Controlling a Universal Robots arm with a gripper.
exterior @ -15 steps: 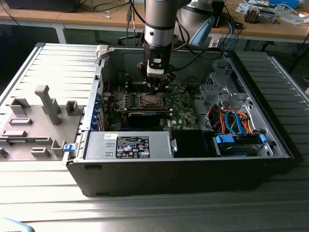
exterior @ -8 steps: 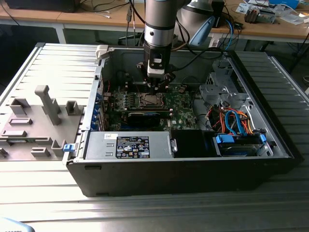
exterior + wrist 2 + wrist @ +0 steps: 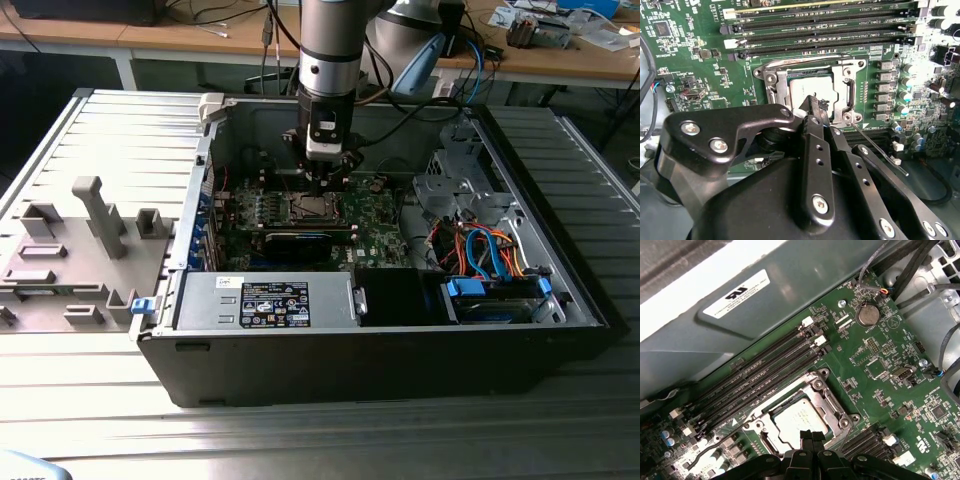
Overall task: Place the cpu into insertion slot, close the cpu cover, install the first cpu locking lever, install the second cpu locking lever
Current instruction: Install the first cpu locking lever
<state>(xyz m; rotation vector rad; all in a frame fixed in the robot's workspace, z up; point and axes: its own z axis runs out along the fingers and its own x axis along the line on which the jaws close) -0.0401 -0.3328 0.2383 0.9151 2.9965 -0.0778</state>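
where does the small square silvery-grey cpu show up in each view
Exterior view: the small square silvery-grey cpu sits on the green motherboard in the open black case, directly under the black gripper.
Second wrist view: cpu between the long black memory slots and the gripper.
First wrist view: same, cpu between slots and gripper.
Shared landmark: the gripper tip at the cpu's edge.

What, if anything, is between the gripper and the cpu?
Nothing visible. In the first wrist view the gripper hangs right at the edge of the cpu, whose top lies bare inside the window of the cover.
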